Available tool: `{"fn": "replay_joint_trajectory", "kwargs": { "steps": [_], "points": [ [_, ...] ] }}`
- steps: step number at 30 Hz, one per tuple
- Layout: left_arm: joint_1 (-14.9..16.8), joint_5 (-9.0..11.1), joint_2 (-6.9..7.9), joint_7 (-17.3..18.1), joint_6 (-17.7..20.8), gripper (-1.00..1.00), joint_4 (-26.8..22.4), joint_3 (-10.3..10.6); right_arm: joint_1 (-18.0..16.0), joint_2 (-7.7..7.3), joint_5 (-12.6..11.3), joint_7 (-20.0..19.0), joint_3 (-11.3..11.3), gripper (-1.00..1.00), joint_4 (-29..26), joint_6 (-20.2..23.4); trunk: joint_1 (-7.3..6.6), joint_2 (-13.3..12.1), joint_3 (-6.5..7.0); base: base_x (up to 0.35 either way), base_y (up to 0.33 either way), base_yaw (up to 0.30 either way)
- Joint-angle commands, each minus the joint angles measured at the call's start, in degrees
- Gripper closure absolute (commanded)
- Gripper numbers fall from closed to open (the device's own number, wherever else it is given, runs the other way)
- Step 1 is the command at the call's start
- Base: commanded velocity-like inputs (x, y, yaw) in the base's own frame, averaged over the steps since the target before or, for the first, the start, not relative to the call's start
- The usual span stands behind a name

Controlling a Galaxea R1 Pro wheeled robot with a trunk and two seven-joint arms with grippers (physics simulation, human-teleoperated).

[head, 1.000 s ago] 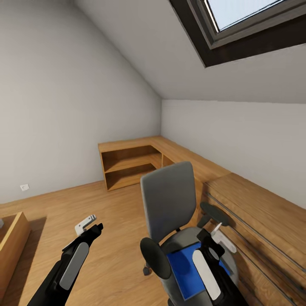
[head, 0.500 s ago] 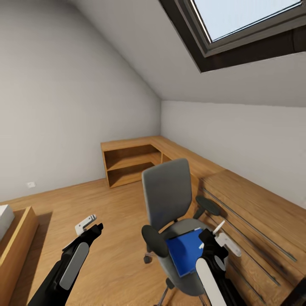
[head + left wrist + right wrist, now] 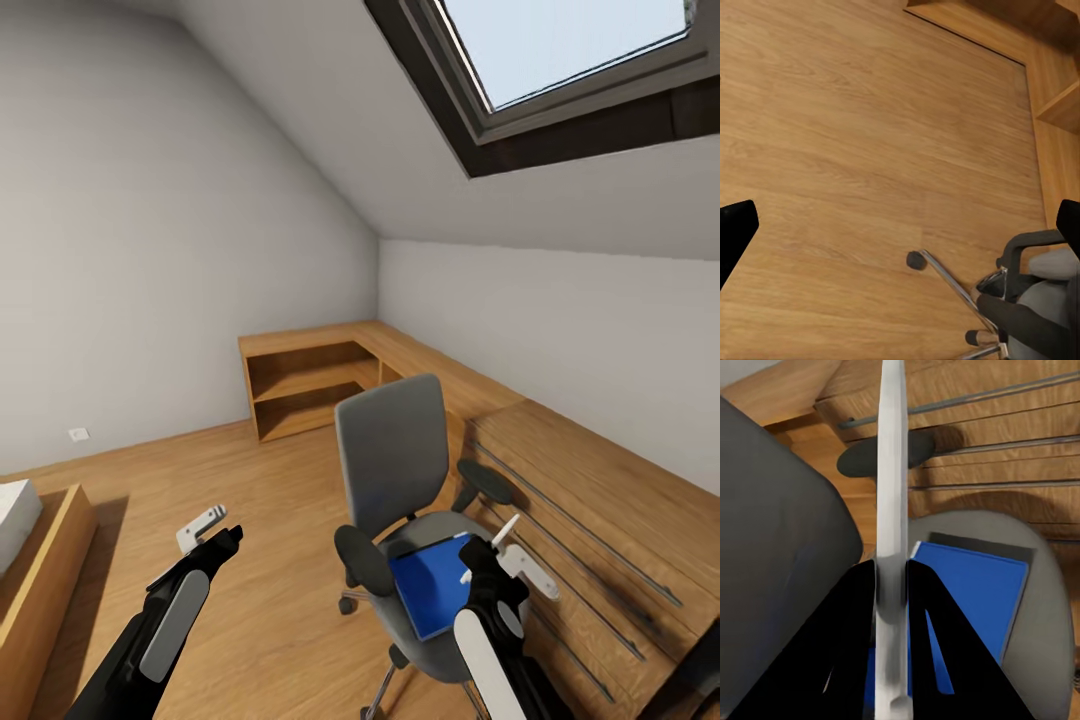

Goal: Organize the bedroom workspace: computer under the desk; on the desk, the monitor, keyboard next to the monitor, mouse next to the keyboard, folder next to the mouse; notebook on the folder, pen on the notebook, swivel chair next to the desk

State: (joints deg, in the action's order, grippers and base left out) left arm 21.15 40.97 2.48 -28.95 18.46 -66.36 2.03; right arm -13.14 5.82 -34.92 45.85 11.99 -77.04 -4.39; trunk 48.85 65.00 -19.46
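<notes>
Grey swivel chair (image 3: 395,470) with black armrests; blue folder (image 3: 430,590) on its seat. White pen (image 3: 892,510); wood-grain floor (image 3: 855,150).

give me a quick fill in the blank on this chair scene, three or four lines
1. The blue folder lies on the seat of the ____.
2. The right gripper is shut on a thin ____ object.
3. The left gripper hangs ____ over the wooden floor.
4. Above the swivel chair, set in the sloped ceiling, is a ____.

Missing words: swivel chair; white; open; skylight

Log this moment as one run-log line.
right gripper: shut on pen | left gripper: open | folder: on swivel chair
</notes>
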Motion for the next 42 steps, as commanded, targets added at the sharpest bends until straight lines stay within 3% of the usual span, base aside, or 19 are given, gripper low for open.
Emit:
{"fn": "replay_joint_trajectory", "kwargs": {
  "steps": [1,7,18,22,30,42],
  "points": [
    [0.0,0.4,0.07,-0.5,0.1,-1.0,-0.1,0.2,0.0,-0.02,-0.6,0.1,0.4,1.0,-0.2,-0.5,-0.22,-0.4,0.11,-0.002,0.0,0.0],
    [0.0,0.4,0.07,-0.5,0.0,-1.0,-0.3,0.2,0.0,-0.1,-0.6,0.3,2.0,1.0,-0.8,-0.6,-1.54,-2.8,1.19,0.0,0.0,0.0],
    [-0.5,0.3,0.07,-0.6,0.0,-1.0,-2.3,0.2,0.0,-0.13,-0.5,0.3,1.9,1.0,-0.8,-0.6,-3.96,-7.2,3.16,0.0,0.0,0.0],
    [-4.3,0.3,0.04,-0.6,0.2,-1.0,-8.5,0.3,0.0,-0.13,-0.5,0.4,1.9,1.0,-0.8,-0.8,-4.83,-8.8,3.88,0.0,0.0,0.0],
    [-5.1,0.3,0.06,-0.7,0.2,-1.0,-10.5,0.8,0.0,-0.19,-0.3,0.4,1.9,1.0,-0.9,-0.8,-6.59,-12.0,5.32,0.0,0.0,0.0],
    [-11.1,0.4,0.07,-0.7,0.7,-1.0,-20.3,2.5,0.0,-0.2,-0.2,0.4,1.7,1.0,-1.4,-0.9,-9.23,-16.8,7.47,0.0,0.0,-0.003]
  ]
}}
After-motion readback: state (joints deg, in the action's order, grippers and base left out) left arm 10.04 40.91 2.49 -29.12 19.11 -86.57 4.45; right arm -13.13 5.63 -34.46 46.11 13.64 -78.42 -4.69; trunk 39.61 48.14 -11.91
